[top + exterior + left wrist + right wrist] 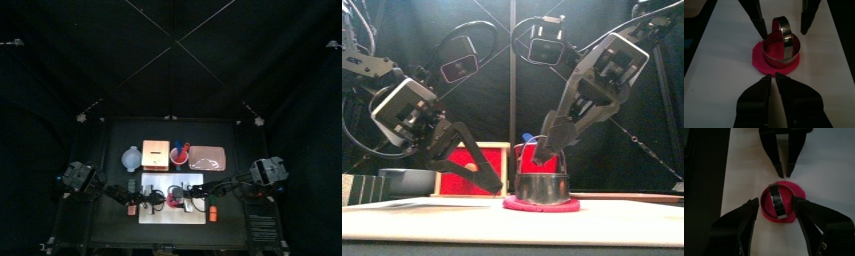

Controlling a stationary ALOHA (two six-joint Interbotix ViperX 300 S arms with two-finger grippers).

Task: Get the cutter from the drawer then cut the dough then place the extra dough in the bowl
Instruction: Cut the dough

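near the worktop's (114, 232) front edge, on the white board (167, 215), the cutter (543, 186) stands on the pink dough (543, 207). my right hand (775, 201) is wide apart around it; my left hand (773, 76) is almost together, empty. the bowl (130, 157) sits farther back.

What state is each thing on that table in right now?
Cutter: upright, sitting on the dough, wire handle up.
Dough: flat on the white board, under the cutter, rim showing mostly on one side.
Left gripper: nearly shut, tips at the dough's edge.
Right gripper: open, jaws either side of the cutter.
Bowl: upright at the back left; contents too small to tell.
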